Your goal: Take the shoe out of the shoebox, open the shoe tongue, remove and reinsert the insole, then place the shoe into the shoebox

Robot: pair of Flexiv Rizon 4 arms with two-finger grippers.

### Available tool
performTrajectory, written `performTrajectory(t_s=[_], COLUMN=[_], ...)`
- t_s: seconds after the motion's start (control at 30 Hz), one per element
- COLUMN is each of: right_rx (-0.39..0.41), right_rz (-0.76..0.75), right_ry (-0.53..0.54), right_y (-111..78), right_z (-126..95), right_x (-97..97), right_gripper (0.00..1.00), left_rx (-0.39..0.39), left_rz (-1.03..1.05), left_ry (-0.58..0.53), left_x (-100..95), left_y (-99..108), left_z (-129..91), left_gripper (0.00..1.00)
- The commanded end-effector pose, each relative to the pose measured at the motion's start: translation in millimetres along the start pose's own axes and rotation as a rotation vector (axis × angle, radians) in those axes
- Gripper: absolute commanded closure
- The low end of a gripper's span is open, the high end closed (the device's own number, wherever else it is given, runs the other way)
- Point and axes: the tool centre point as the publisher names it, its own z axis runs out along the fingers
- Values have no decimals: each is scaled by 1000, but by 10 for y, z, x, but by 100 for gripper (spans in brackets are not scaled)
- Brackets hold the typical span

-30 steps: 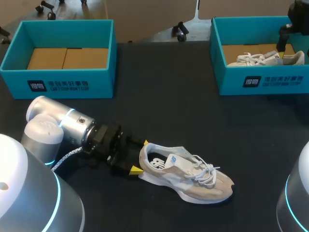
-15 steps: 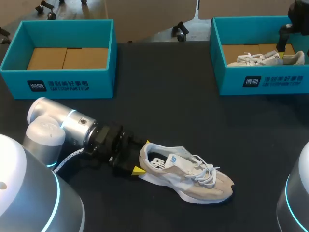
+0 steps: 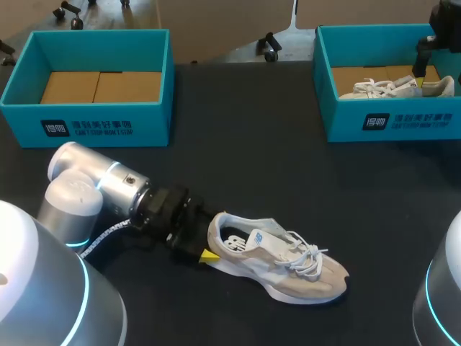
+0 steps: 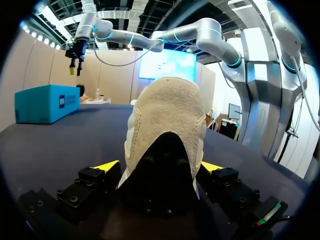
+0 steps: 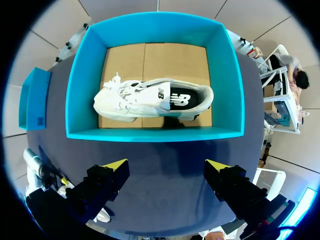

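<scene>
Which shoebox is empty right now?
The left shoebox: only its bare cardboard floor shows inside. The right shoebox has a white shoe lying in it.

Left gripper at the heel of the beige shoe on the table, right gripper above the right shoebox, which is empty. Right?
Not empty: the right wrist view shows a white shoe inside the right shoebox. The rest holds: left gripper at the heel of the beige shoe on the table, right gripper above that box.
</scene>
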Motion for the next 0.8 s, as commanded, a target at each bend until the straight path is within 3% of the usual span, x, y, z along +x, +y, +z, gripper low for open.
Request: performTrajectory(t_s=[0.03,0.8], right_rx=[-2,-2], right_rz=[0,0], right_ry=[-1,-1], right_y=[-14,-14], right_z=[-4,-4], right_x=[0,0], right_gripper=[0,0], left_rx=[-9,-1], left_rz=[-5,-11], left_ry=[-8,11], left_x=[15,31], left_y=[13,36], left_z=[-84,-81], left_gripper=[0,0])
